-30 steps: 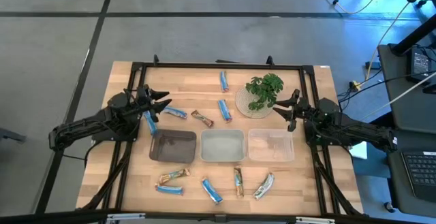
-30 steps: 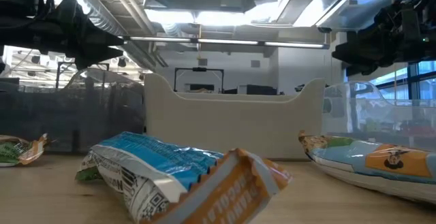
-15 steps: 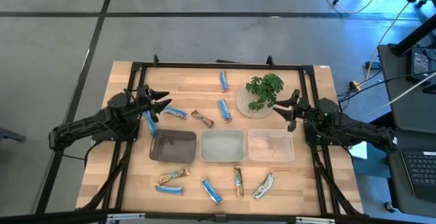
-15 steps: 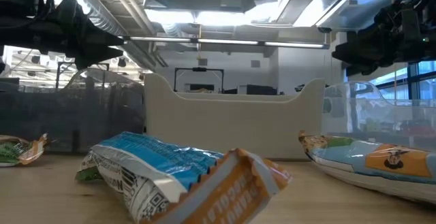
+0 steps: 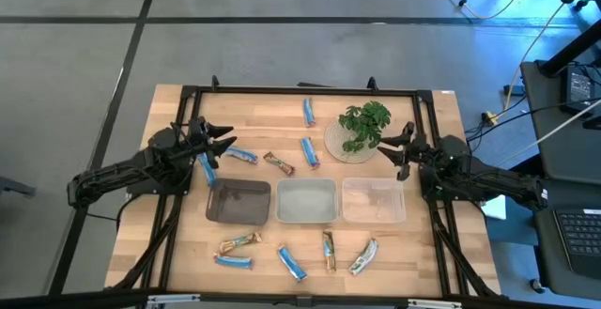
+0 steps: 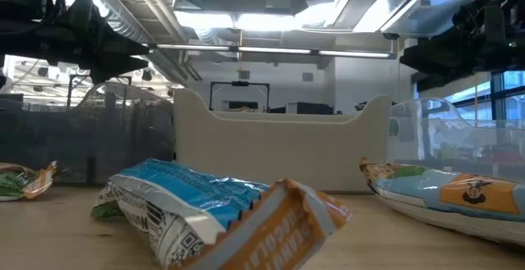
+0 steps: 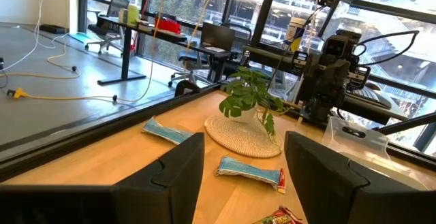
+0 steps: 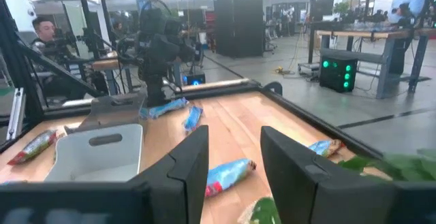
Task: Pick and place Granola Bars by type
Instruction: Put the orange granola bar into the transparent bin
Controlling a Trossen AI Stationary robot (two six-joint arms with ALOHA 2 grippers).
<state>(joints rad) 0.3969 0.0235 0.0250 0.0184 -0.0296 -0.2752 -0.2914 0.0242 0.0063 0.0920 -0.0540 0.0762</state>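
Granola bars lie scattered on the wooden table. Blue bars (image 5: 308, 112) (image 5: 309, 151) (image 5: 242, 155) (image 5: 208, 168) and a brown-red bar (image 5: 279, 163) lie flat behind the trays. Several more, blue (image 5: 292, 262), brownish (image 5: 239, 243) and silvery-green (image 5: 364, 256), lie near the front edge. My left gripper (image 5: 228, 136) (image 7: 243, 142) hovers open above the table's left side, over the blue bar there. My right gripper (image 5: 383, 150) (image 8: 235, 132) hovers open at the right, beside the plant. Neither has anything between its fingers.
Three small trays stand in a row mid-table: dark (image 5: 238, 202), pale (image 5: 306, 201) and clear (image 5: 374, 200). A leafy plant (image 5: 364, 121) sits on a round plate at the back right. A black frame (image 5: 300, 91) runs around the table's edges.
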